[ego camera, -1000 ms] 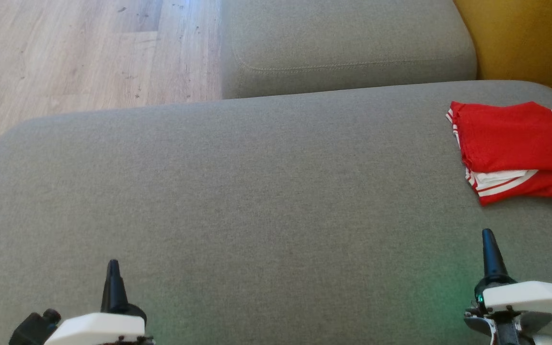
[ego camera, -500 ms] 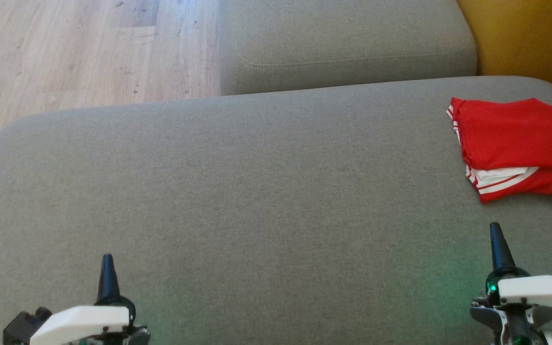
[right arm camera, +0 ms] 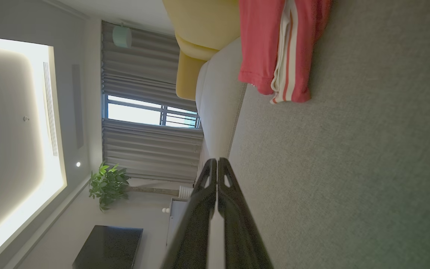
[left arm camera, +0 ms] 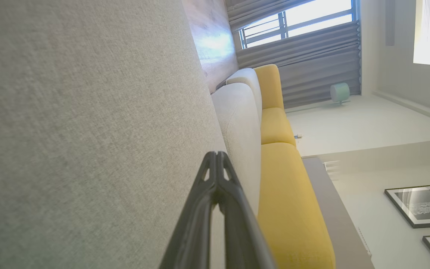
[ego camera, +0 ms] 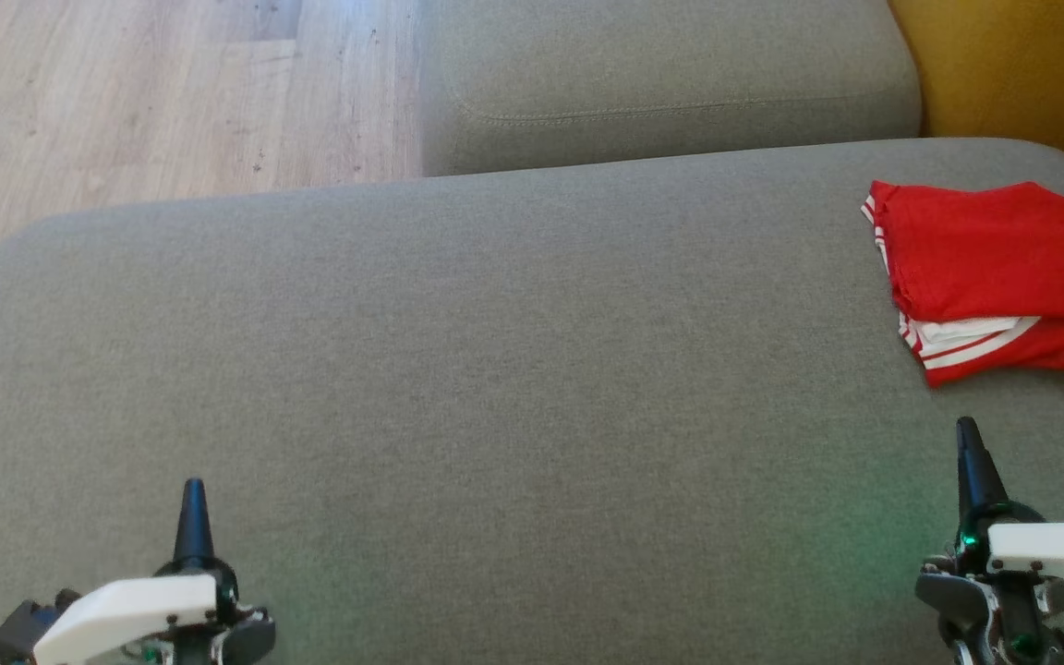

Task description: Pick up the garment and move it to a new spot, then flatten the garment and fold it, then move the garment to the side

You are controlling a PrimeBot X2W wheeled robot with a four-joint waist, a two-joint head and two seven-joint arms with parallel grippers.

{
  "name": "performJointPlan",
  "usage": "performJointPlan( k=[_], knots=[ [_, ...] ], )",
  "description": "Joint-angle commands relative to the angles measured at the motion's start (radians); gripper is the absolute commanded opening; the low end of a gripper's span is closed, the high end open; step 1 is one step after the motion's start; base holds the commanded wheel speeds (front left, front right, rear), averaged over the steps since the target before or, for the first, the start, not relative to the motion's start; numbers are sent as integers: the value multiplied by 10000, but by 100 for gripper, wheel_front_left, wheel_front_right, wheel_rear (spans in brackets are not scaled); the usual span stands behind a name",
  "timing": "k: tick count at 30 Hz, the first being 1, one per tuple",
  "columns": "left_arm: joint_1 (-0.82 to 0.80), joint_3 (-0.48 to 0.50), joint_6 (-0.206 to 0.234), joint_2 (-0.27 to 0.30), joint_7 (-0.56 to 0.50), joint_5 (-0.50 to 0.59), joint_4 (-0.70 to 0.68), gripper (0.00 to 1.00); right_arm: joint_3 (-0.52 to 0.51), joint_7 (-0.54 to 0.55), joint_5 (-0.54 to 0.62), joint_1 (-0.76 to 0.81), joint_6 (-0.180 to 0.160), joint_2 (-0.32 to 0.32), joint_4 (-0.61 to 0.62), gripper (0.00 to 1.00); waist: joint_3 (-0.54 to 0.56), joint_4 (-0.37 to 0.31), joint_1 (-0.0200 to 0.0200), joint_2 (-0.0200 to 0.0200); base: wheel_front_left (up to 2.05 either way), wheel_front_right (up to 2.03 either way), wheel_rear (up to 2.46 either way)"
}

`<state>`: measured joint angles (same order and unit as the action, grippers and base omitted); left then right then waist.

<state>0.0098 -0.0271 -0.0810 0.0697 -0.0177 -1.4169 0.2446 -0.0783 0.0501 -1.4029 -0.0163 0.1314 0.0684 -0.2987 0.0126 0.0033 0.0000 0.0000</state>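
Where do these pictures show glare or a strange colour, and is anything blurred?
Head view: sharp; a faint green glow tints the grey cushion near the left gripper and right gripper. Left wrist view: window overexposed. Right wrist view: ceiling light blown out, red garment looks pinkish.

Left tool (ego camera: pixel 192 484) farther left, right tool (ego camera: pixel 966 424) farther right than before; head camera slightly downward.

Left pincer (ego camera: pixel 192 506) and right pincer (ego camera: pixel 970 451) are shown fully closed, the two dark fingers of each pressed together into one tapered point. A white wrist housing (ego camera: pixel 130 605) is seen directly behind each pincer.
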Motion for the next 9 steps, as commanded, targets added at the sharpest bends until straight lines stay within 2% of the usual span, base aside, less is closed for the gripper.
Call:
performJointPlan(
  k=[1,9],
  knots=[
    [-673,433,-100,124,-82,-252,-278,0,76,84,-251,-666,-6,-30,429,0,-9,-1,0,0,0,0,0],
    [-907,711,-297,115,-350,-1253,-147,0,-126,346,-1160,-789,-7,-93,485,0,-83,-17,0,0,0,0,0]
  ],
)
